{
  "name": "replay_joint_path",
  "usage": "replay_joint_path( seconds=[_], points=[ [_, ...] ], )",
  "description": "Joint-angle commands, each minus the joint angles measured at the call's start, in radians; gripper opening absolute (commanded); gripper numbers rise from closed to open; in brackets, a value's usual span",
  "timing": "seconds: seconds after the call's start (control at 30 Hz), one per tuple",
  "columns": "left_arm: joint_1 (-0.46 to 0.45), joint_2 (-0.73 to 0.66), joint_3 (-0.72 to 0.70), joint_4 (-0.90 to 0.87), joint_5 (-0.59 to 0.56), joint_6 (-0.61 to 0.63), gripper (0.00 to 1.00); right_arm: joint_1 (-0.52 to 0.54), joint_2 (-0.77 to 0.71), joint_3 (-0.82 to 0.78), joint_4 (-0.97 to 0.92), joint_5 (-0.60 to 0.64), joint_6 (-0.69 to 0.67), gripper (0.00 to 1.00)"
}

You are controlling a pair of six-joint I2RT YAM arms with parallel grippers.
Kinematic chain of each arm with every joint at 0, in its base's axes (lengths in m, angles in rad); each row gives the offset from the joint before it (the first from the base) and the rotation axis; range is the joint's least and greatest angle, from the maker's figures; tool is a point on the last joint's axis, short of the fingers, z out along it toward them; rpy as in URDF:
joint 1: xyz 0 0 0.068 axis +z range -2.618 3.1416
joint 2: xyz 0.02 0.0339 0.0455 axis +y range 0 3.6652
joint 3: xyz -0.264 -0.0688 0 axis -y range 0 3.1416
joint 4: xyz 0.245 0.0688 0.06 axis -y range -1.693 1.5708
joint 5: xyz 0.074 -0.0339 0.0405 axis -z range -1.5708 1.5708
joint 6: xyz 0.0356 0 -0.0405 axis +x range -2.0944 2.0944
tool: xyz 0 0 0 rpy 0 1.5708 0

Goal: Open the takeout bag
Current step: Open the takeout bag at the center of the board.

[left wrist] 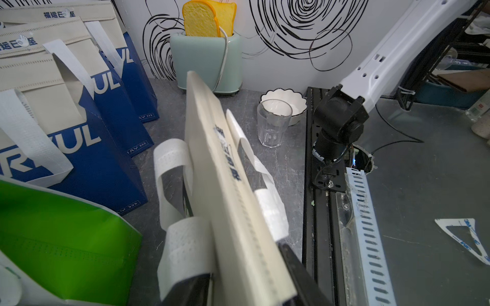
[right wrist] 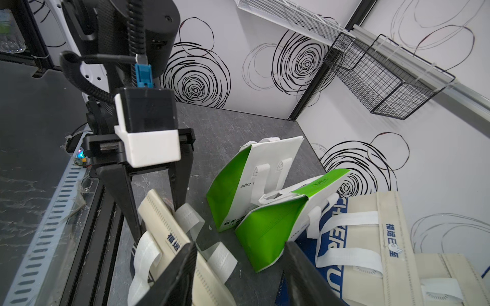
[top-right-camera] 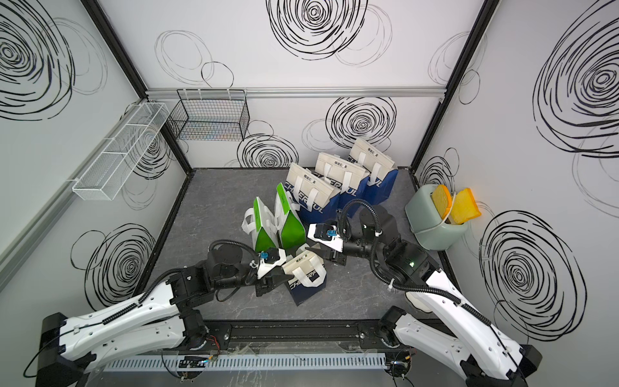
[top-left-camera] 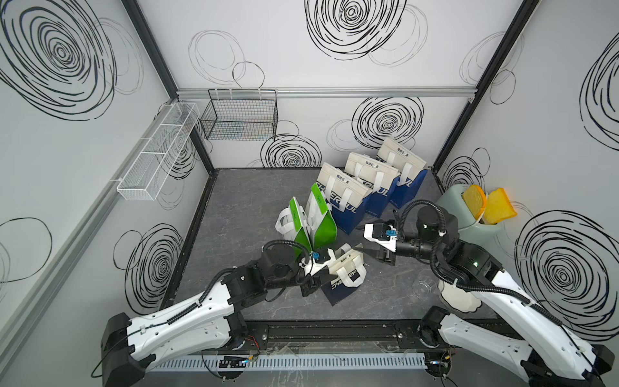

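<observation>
Takeout bag [top-left-camera: 346,279] tilted at front centre of table [top-left-camera: 251,201], near green bags [top-left-camera: 316,224], left gripper [right wrist: 159,214] open around its folded cream top, right gripper [right wrist: 241,245] spread wide, empty, just beside bag's other end.

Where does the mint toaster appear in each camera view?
Top view: toaster, right of centre, beside the blue bags.
Top view: toaster, same place.
Left wrist: toaster past the blue bags.
Right wrist: not in it.
Shared landmark: the blue bags, in all four.

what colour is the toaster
The toaster is pale mint green, clearest in the left wrist view.
</observation>
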Motion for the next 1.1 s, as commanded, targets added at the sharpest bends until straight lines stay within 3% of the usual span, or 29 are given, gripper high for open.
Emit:
replay_joint_path(
  seconds=[0.0, 0.2, 0.33, 0.5, 0.57, 0.8, 0.93, 1.07],
  points=[
    [-0.013, -0.024, -0.026, 0.058, -0.135, -0.092, 0.54, -0.004, -0.039, -0.041, 0.084, -0.016, 0.001, 0.56],
    [-0.041, -0.068, -0.090, 0.140, -0.196, -0.191, 0.58, -0.003, -0.086, -0.106, 0.183, -0.020, -0.003, 0.57],
    [-0.102, -0.082, -0.121, 0.160, -0.346, -0.227, 0.62, -0.003, -0.091, -0.120, 0.185, -0.023, -0.019, 0.57],
    [-0.143, -0.094, -0.225, 0.318, -0.359, -0.300, 0.60, -0.003, -0.091, -0.138, 0.195, -0.030, -0.019, 0.57],
    [-0.157, -0.104, -0.249, 0.345, -0.369, -0.288, 0.56, -0.003, -0.091, -0.140, 0.192, -0.035, -0.019, 0.57],
    [-0.165, -0.104, -0.280, 0.401, -0.357, -0.271, 0.28, -0.002, -0.095, -0.149, 0.170, -0.049, -0.038, 0.57],
    [-0.168, -0.097, -0.271, 0.396, -0.359, -0.258, 0.21, 0.001, -0.107, -0.164, 0.182, -0.072, -0.060, 0.57],
    [-0.168, -0.103, -0.260, 0.400, -0.367, -0.247, 0.23, 0.024, -0.136, -0.207, 0.248, -0.063, -0.096, 0.57]
  ],
)
